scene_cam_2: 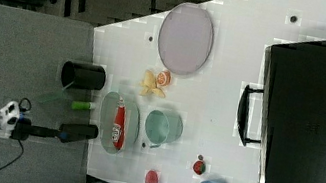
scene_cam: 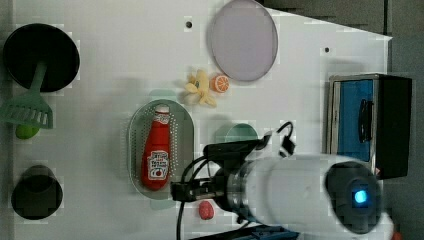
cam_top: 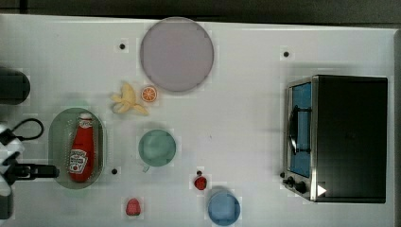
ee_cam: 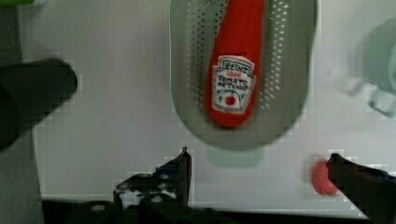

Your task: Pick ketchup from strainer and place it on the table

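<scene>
On the white table [cam_top: 246,118] sits the pale green strainer [cam_top: 56,142], with the ketchup bottle [cam_top: 81,150] lying flat inside it. The tool [ee_cam: 259,163] hovers just off the strainer's end, jaws wide apart, holding nothing.

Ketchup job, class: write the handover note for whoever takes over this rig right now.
Tool: open, holding nothing, just short of the strainer's near end.
Ketchup: lying flat inside the strainer, label up, cap pointing away from the tool.
Strainer: on the table, beside the green mug.
Done: nothing picked yet.
Left: reach over the ketchup, grasp it, lift it out, set it on the table.
</scene>
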Robot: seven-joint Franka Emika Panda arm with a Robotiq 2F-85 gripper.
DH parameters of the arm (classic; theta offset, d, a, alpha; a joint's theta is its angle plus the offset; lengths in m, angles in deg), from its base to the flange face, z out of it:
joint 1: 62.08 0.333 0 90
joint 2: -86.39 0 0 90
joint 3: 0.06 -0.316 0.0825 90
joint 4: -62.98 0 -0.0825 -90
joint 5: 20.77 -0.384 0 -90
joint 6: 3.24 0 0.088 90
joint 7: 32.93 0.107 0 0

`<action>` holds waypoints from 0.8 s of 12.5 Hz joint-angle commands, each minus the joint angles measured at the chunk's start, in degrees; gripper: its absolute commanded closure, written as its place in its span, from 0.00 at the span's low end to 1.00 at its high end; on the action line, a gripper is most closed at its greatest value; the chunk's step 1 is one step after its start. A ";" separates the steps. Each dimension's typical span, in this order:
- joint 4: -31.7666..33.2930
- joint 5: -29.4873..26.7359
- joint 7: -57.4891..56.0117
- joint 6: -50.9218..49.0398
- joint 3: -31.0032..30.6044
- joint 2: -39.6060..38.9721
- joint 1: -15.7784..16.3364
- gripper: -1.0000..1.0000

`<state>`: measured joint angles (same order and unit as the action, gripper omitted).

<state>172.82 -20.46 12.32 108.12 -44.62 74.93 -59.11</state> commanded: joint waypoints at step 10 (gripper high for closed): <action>15.88 10.69 11.22 35.12 2.94 -15.40 -1.25 0.00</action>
<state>189.21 -10.28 19.03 142.29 -40.87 58.08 -60.11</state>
